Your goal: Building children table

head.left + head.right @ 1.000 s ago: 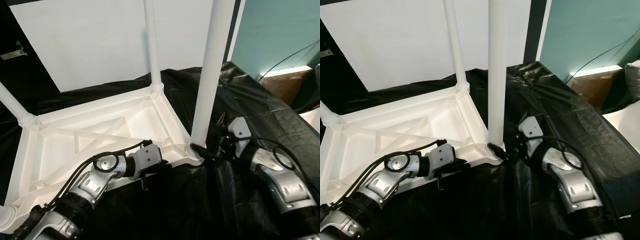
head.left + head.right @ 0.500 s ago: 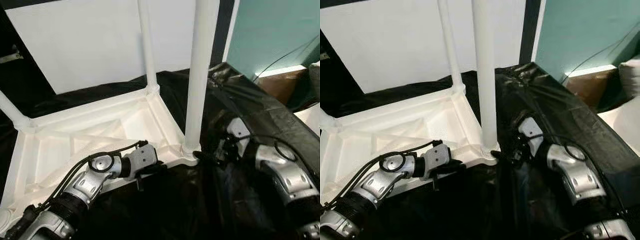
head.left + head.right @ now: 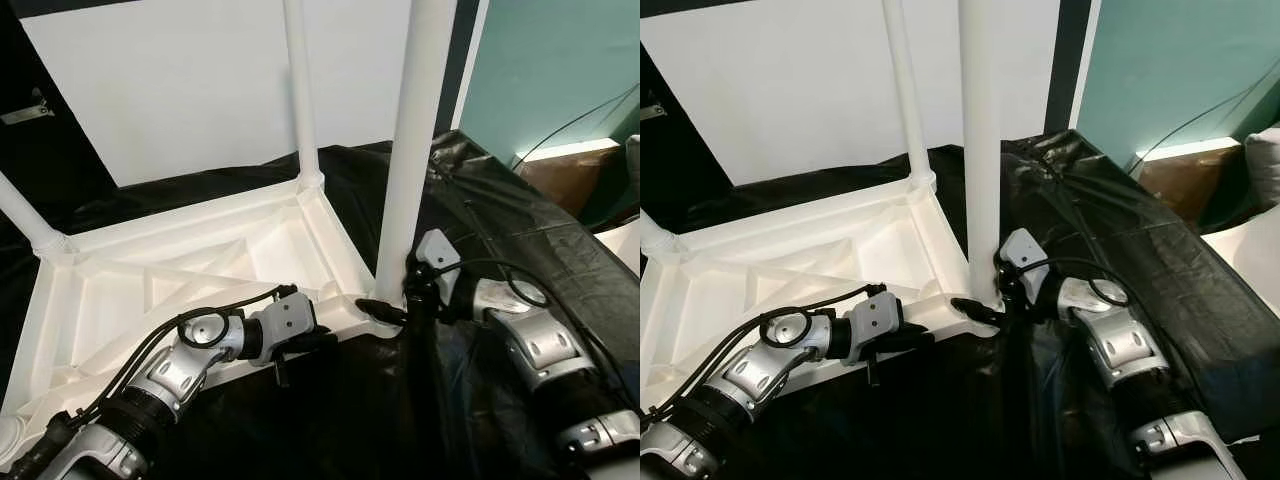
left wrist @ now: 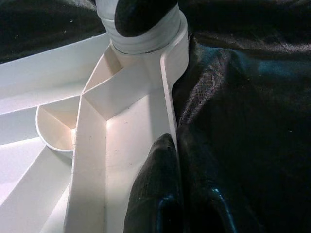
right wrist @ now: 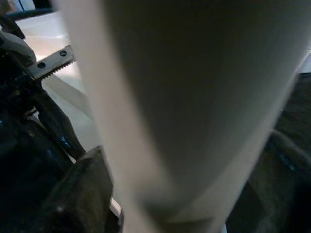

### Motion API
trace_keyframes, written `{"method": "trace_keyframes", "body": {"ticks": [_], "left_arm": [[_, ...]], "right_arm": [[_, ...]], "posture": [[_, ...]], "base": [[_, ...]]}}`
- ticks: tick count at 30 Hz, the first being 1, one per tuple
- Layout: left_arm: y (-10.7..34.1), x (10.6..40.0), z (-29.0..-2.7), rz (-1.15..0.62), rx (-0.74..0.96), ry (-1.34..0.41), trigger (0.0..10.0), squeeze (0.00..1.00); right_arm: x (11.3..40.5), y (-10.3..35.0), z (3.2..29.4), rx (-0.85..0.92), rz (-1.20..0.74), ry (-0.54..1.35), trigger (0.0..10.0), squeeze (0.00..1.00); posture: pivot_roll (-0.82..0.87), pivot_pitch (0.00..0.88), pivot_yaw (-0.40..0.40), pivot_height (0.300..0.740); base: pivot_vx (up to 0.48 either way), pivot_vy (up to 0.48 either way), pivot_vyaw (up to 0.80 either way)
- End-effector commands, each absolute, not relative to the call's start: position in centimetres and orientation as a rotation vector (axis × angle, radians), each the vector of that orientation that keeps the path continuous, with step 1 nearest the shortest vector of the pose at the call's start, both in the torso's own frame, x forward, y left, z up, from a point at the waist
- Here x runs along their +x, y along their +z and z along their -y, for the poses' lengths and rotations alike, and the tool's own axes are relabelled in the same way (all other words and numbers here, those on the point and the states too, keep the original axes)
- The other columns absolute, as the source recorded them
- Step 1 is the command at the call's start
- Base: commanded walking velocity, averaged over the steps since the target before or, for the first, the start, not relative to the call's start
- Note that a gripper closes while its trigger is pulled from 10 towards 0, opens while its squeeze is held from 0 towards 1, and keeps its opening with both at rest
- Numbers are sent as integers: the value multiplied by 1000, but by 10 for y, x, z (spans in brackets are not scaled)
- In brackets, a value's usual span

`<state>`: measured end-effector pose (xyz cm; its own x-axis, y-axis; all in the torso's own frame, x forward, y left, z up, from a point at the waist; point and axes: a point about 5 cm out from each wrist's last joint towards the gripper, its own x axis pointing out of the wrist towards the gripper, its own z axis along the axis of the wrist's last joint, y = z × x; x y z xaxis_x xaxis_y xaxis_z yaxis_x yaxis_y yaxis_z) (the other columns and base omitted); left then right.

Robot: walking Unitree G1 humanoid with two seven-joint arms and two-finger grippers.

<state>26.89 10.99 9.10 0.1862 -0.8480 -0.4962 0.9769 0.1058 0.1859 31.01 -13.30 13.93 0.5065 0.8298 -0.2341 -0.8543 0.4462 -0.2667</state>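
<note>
Table (image 3: pixel 180 270) (upside down) rests on black sheeting (image 3: pixel 500 210), white wall (image 3: pixel 170 80) behind.

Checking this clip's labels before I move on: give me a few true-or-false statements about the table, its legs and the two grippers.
1. The white tabletop lies upside down on black sheeting. True.
2. The right gripper is at the base of the nearest leg. True.
3. The left gripper holds a loose leg in the air. False: it pinches the tabletop's rim.
4. The sheeting is white. False: it is black.
5. The far corner leg lies flat. False: it stands upright in its socket.
</note>
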Motion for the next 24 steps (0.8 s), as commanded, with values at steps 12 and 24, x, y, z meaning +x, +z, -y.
{"method": "trace_keyframes", "body": {"ticks": [12, 24], "left_arm": [[36, 223, -126, -704, 494, -1663, 10000, 0], [38, 225, -125, -702, 498, -1664, 10000, 0]], "right_arm": [[314, 133, 138, -326, -93, 1027, 0, 0], [296, 99, 128, -74, 36, 275, 0, 0]], "posture": [[-41, 1, 33, 740], [-47, 0, 33, 740]], "base": [[0, 0, 0], [0, 0, 0]]}}
